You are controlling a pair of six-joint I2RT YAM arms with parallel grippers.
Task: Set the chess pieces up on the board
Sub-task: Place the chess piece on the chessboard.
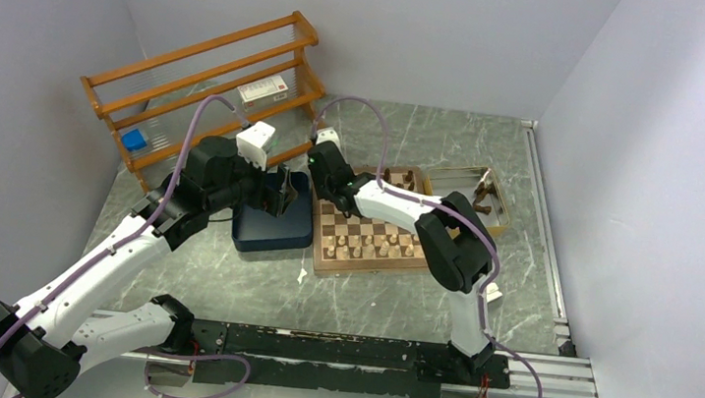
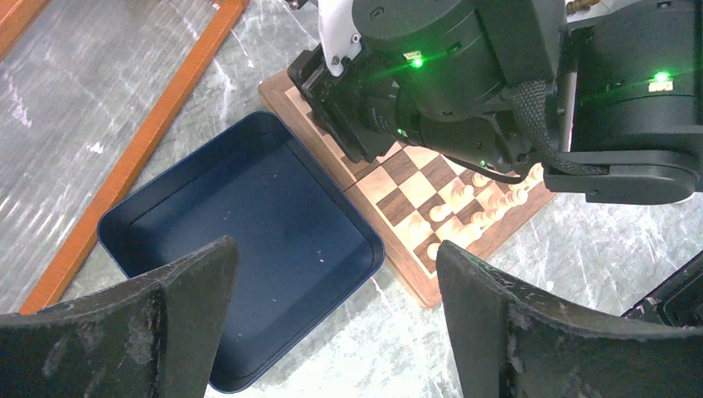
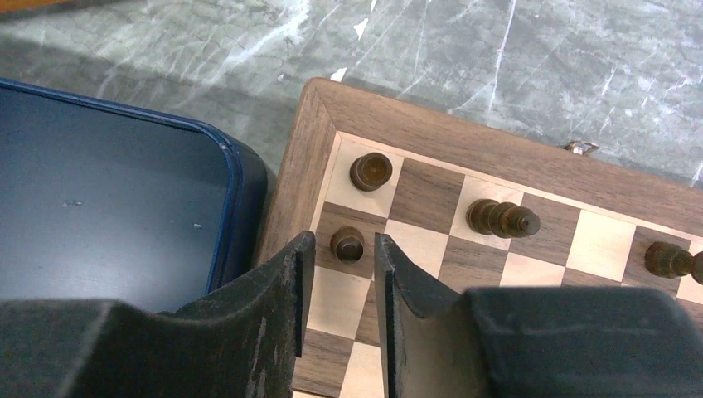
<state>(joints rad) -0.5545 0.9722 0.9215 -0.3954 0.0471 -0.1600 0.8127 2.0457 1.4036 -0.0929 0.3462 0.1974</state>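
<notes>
we see our right claw [image 3: 344, 247] a little open around a dark pawn [image 3: 347, 244] near a corner of the board [image 3: 497, 153]. our left claw [image 2: 336, 253] hangs wide open beside the board.

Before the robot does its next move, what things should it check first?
1. Small dark brown wooden pawn stands upright on a dark square: ok.
2. Right hand is open, with a gap on either side of the pawn: ok.
3. Left hand is open and holds nothing, above the dark blue square tray: ok.
4. Dark brown round-topped piece in the corner square stands apart from the right hand: ok.
5. Every dark piece is on its proper square of the checked wooden board: cannot tell, part of it is hidden.
</notes>
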